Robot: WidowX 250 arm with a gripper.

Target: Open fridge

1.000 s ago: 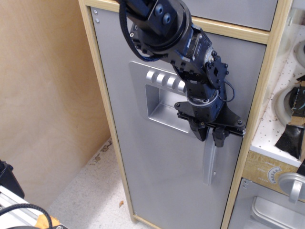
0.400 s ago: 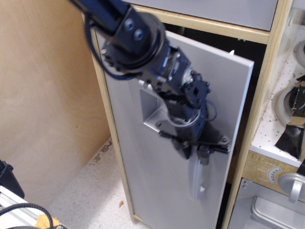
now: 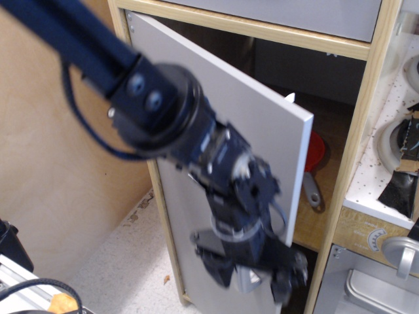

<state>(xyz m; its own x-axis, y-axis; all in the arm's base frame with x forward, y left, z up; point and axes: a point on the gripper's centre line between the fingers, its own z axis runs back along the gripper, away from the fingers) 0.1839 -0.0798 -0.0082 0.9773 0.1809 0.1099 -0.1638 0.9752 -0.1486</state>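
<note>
— View position?
— One camera, raised, set in front of the fridge [image 3: 262, 131] and off to its hinge side, looking down and across at the door.
— Range?
— Close. The fridge fills the middle; the arm [image 3: 157, 118] crosses in front of it, blurred. The floor [image 3: 124, 261] shows below it.
— Second view?
— None, so no shared part.

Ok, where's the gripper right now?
Low in the frame, the gripper is at the fridge door's handle, near its swung-out free edge; motion blur hides its hold.

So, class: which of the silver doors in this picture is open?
The tall fridge door on the left, swung outward; the small oven door at lower right is shut.
</note>
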